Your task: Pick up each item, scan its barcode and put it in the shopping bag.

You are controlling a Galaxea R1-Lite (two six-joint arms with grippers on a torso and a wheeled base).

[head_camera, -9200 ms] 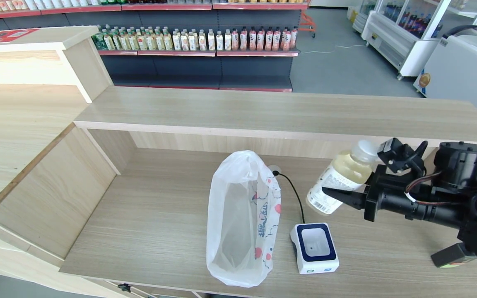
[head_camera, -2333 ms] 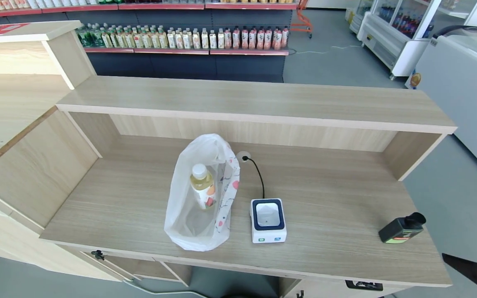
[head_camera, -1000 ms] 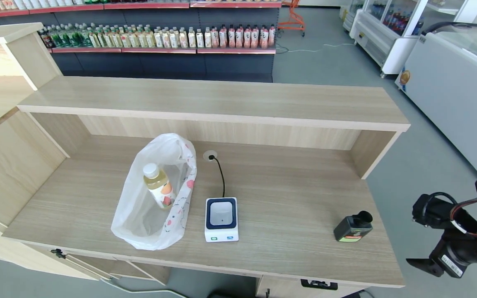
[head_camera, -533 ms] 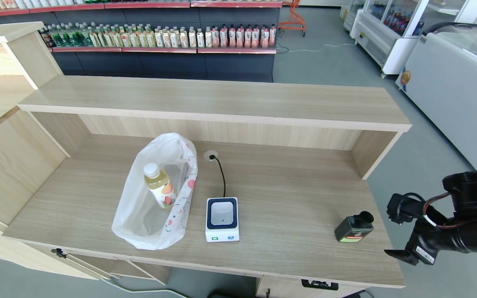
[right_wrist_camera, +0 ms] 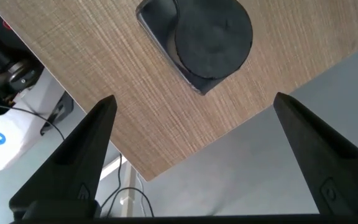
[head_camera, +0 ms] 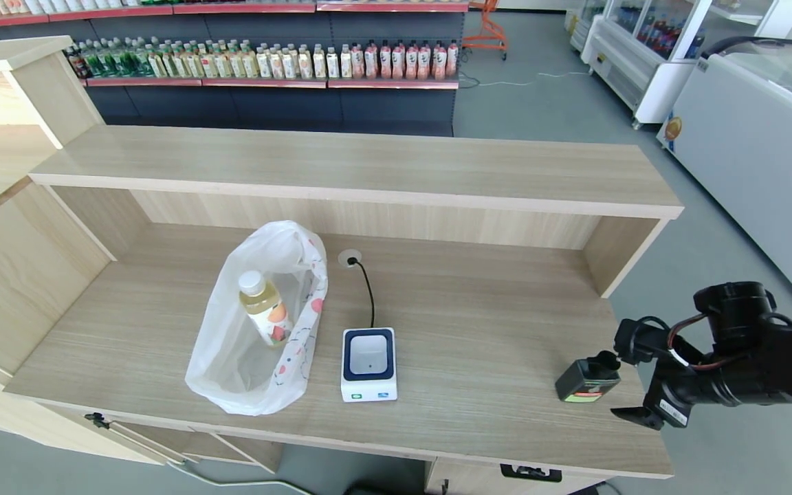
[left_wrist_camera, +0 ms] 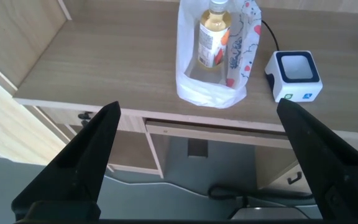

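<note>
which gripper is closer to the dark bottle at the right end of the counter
Right. The right gripper hangs open just short of the dark bottle. The left gripper hangs off the counter's near edge, in front of the shopping bag, well away.

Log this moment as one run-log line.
right gripper: open, by dark bottle standing on counter | left gripper: open, before counter | drink bottle: standing in shopping bag | scanner: beside bag

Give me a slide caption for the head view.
Open right end effector beside dark bottle on counter; drink bottle stands in shopping bag.
</note>
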